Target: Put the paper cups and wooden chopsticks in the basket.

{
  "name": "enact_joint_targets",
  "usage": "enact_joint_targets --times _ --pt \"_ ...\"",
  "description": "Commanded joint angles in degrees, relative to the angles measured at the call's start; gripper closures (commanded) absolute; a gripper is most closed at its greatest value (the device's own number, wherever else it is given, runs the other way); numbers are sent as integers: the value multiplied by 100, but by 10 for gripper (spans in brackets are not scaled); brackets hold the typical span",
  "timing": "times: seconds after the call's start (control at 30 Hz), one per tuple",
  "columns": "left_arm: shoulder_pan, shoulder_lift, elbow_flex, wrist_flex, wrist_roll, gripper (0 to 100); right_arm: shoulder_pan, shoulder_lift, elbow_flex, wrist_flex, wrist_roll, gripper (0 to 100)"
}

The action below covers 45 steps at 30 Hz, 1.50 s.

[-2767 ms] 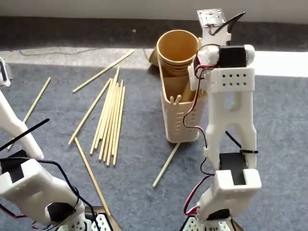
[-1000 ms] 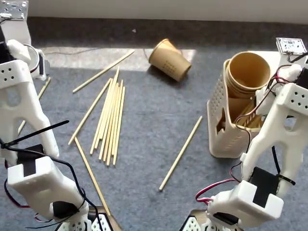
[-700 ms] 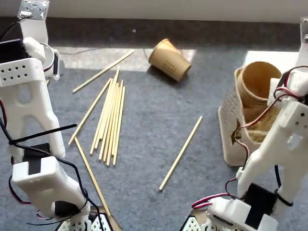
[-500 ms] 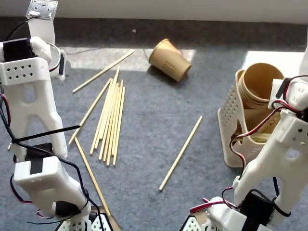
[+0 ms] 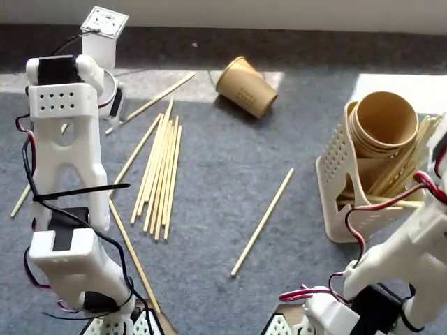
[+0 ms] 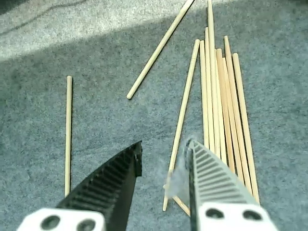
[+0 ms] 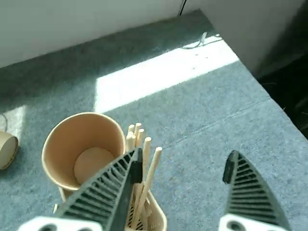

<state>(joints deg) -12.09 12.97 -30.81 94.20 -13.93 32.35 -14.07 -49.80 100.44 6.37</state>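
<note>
At the right of the table [image 5: 202,293], the basket [image 5: 335,167] holds stacked paper cups [image 5: 384,122] and chopsticks [image 5: 408,157]. A loose cup [image 5: 244,85] lies on its side; loose chopsticks [image 5: 160,174] lie at left. Right fingers [image 7: 108,190] gape wide, empty, above the basket; left fingers [image 6: 118,175], partly open and empty, hover over the loose chopsticks.

The right pincer [image 7: 185,154] is seen spread wide above the basket [image 7: 155,222], in which a paper cup [image 7: 82,156] and upright chopsticks [image 7: 153,163] are held side by side.

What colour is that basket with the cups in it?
The basket is cream white, with perforated sides; clearest in the high view.
</note>
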Motion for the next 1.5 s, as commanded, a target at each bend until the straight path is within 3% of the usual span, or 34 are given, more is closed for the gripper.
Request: enact_joint_targets --times 0.0,0.1,0.17,0.4,0.67,0.8,0.93,1.03,1.23,1.47 --pt "154 -40 13 9 -70 821 989 -154 -760 57 123 731" --pt "163 171 4 9 -158 821 1613 -163 -365 75 466 731" --pt "286 541 -22 9 -299 821 1648 -374 259 75 800 731" --pt "787 1965 -259 -220 -396 754 365 -2105 4189 -57 1407 731" --pt "831 2967 -1024 -229 -193 748 277 -4646 9851 -3248 985 731" --pt "831 3565 -1420 -229 -193 748 576 -5930 11855 -4040 985 731" --pt "848 4163 -1903 -185 -193 748 1385 -7099 12690 -4066 985 731" --pt "884 4523 -2273 -185 -193 748 1596 -7793 13103 -4057 993 731" --pt "901 4831 -2659 -62 -193 748 1314 -8268 13007 -3811 941 731" --pt "954 4831 -2756 185 -193 748 400 -8259 11582 -3758 -237 731"
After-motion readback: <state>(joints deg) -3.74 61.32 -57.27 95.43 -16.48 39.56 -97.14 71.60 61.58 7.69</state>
